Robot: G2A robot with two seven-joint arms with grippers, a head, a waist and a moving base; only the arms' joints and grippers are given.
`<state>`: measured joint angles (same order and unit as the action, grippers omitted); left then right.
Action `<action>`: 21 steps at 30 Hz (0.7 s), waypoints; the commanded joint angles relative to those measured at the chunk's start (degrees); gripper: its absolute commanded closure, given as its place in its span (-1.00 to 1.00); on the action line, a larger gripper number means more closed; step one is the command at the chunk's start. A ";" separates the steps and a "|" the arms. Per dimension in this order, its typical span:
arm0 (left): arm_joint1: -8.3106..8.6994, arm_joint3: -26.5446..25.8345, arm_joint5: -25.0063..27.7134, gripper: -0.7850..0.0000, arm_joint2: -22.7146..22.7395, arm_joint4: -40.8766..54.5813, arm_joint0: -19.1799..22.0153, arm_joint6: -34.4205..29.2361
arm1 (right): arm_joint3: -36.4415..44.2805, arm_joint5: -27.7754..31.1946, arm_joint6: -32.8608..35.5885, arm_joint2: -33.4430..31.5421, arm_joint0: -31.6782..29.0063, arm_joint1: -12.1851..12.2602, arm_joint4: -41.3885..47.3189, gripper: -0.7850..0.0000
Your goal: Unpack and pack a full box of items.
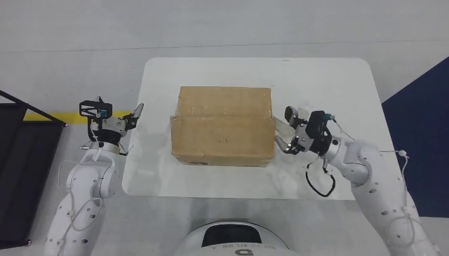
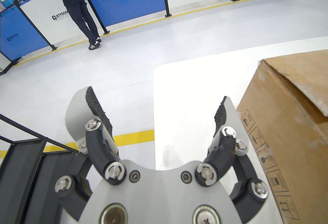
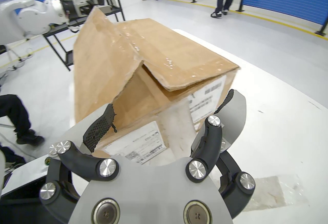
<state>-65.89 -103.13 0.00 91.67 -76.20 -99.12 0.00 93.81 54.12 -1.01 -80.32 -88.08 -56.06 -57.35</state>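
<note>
A brown cardboard box (image 1: 223,125) stands in the middle of the white table (image 1: 330,88). Its top flaps lie nearly closed, and the near flap (image 3: 102,55) is lifted a little at the right end, leaving a dark gap. Shipping labels (image 3: 143,145) cover the box's right end. My right gripper (image 1: 286,133) is open just off that end, its fingertips (image 3: 102,122) level with the raised flap's corner. My left gripper (image 1: 133,116) is open at the table's left edge, a short way from the box (image 2: 287,117), holding nothing.
A black metal rack (image 1: 21,158) stands on the floor left of the table. A yellow floor line (image 2: 133,136) runs beside it. A strip of clear tape (image 3: 271,189) lies on the table by the right gripper. Bare table surrounds the box on all sides.
</note>
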 commanded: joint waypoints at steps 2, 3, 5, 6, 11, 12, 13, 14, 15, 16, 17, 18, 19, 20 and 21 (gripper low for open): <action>0.00 0.00 0.00 -1.00 0.00 0.00 0.00 0.00 | 0.46 3.88 0.23 -0.48 -0.16 0.29 0.61 -1.00; 0.00 0.00 0.00 -1.00 0.00 0.00 0.00 0.00 | 1.49 3.88 0.32 -0.55 -0.47 0.41 -0.27 -1.00; 0.00 0.00 0.00 -1.00 0.00 0.00 0.00 0.00 | 4.70 3.88 -0.63 -0.28 -1.42 0.75 -4.00 -1.00; 0.00 0.00 0.00 -1.00 0.00 0.00 0.00 0.00 | 5.56 3.88 -2.08 -0.02 -2.14 0.97 -5.53 -1.00; 0.00 0.00 0.00 -1.00 0.00 0.00 0.00 0.00 | 4.41 -0.32 -8.13 -2.39 -4.53 1.60 -10.28 -1.00; 0.00 0.00 0.00 -1.00 0.00 0.00 0.00 0.00 | 4.54 -4.17 -8.27 -2.99 -4.95 1.49 -10.98 -1.00; 0.00 0.00 0.00 -1.00 0.00 0.00 0.00 0.00 | 5.09 -7.35 -8.14 -2.91 -5.41 1.34 -11.60 -1.00; 0.00 0.00 0.00 -1.00 0.00 0.00 0.00 0.00 | 5.45 -9.41 -8.30 -2.84 -5.60 1.22 -11.81 -1.00; 0.00 0.00 0.00 -1.00 0.00 0.00 0.00 0.00 | 5.33 -12.02 -8.44 -3.09 -5.60 1.12 -12.30 -1.00; 0.00 0.00 0.00 -1.00 0.00 0.00 0.00 0.00 | 4.87 -14.33 -8.20 -3.22 -5.59 1.01 -12.60 -1.00; 0.00 0.00 0.00 -1.00 0.00 0.00 0.00 0.00 | 4.60 -16.74 -7.69 -3.22 -5.39 0.88 -12.73 -1.00; 0.00 0.00 0.00 -1.00 0.00 0.00 0.00 0.00 | 4.44 -19.05 -7.09 -3.03 -5.06 0.73 -12.96 -1.00; 0.00 0.00 0.00 -1.00 0.00 0.00 0.00 0.00 | 4.26 -20.43 -6.59 -2.58 -4.69 0.59 -12.91 -1.00; 0.00 0.00 0.00 -1.00 0.00 0.00 0.00 0.00 | 3.88 -21.47 -5.95 -2.13 -4.13 0.45 -12.78 -1.00; 0.00 0.00 0.00 -1.00 0.00 0.00 0.00 0.00 | 3.47 -22.06 -5.50 -1.68 -3.53 0.33 -12.49 -1.00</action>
<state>-65.89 -103.13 0.00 91.67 -76.20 -99.12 0.00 97.66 32.72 -6.97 -82.42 -92.18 -55.63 -70.11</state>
